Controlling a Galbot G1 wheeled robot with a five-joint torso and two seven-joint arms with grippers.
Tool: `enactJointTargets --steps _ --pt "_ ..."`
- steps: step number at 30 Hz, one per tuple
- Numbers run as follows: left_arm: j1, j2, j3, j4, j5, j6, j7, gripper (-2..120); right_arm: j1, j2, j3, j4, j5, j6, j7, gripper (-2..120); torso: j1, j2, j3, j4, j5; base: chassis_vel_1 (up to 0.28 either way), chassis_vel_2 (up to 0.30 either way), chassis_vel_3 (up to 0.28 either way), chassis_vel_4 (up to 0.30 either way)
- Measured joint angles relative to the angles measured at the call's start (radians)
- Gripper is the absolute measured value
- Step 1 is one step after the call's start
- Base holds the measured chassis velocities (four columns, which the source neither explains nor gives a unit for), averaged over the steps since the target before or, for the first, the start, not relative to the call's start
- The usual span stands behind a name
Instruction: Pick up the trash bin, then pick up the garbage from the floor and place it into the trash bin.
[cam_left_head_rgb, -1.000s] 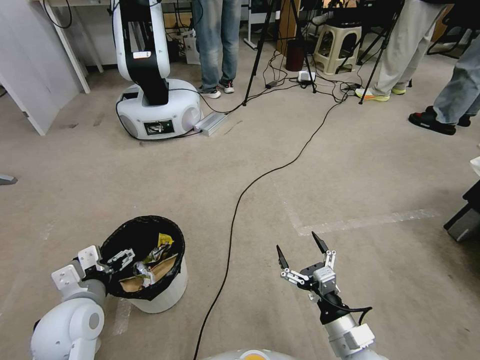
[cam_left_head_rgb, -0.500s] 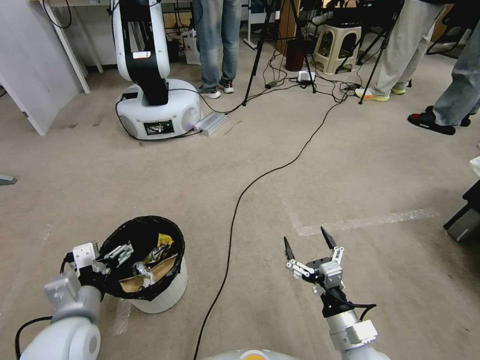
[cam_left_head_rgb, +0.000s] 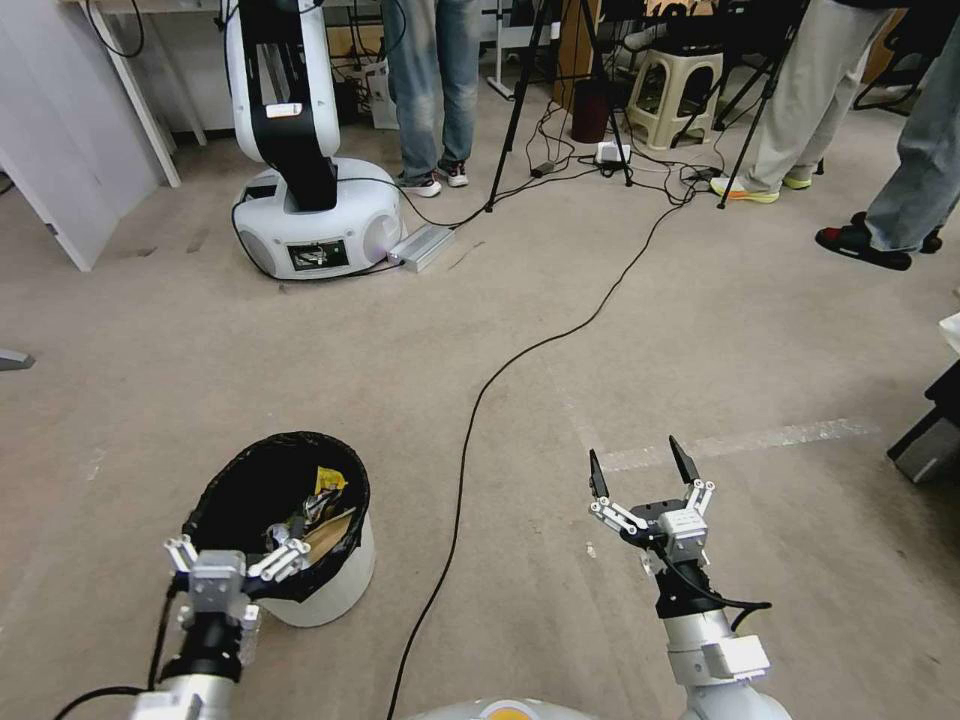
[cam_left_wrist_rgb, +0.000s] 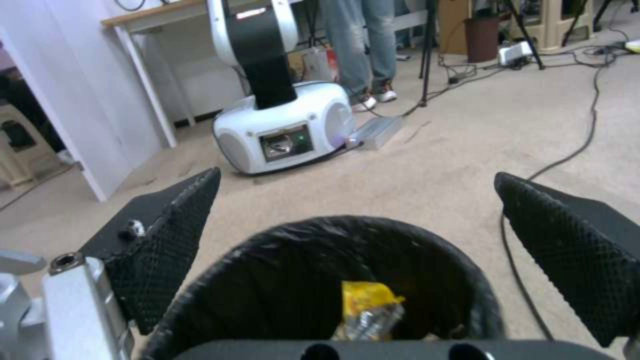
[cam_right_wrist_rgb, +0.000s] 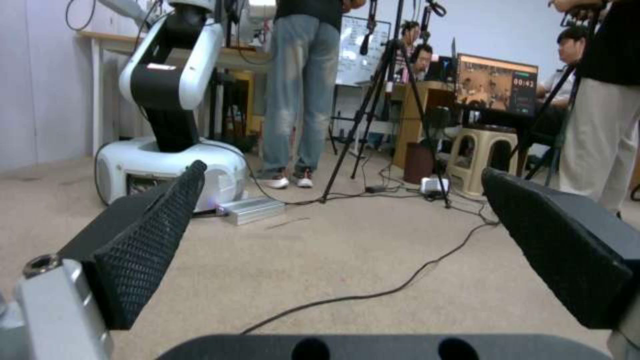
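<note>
Head high; wrists low, forward

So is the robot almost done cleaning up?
Nearly, it looks. The trash bin stands on the floor with wrappers and brown paper inside. The left gripper sits open at its near rim; the right gripper is open and empty. No litter shows on the carpet.

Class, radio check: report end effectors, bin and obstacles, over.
Left end effector open at bin rim. Right end effector open, empty. Garbage in bin. Cable on floor between.
</note>
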Motion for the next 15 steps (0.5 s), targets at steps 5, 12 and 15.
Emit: enactJointTargets --steps 5,12,15 --pt "0.015 -0.007 0.057 0.032 0.052 -0.045 -0.046 100 0.012 0.002 -0.013 0.025 -0.014 -0.058 0.002 100 0.000 0.000 0.000 0.0000 0.0001 0.000 0.000 0.000 0.000" --pt "-0.011 -0.008 0.048 0.050 0.073 -0.050 -0.084 100 0.064 -0.012 -0.019 0.047 0.000 -0.155 -0.003 100 0.000 0.000 0.000 0.0001 0.0001 0.000 0.000 0.000 0.000" --pt "-0.022 -0.006 0.042 0.051 0.078 -0.049 -0.104 100 0.083 -0.016 -0.022 0.045 0.008 -0.174 -0.013 100 0.000 0.000 0.000 0.0001 0.0000 0.000 0.000 0.000 0.000"
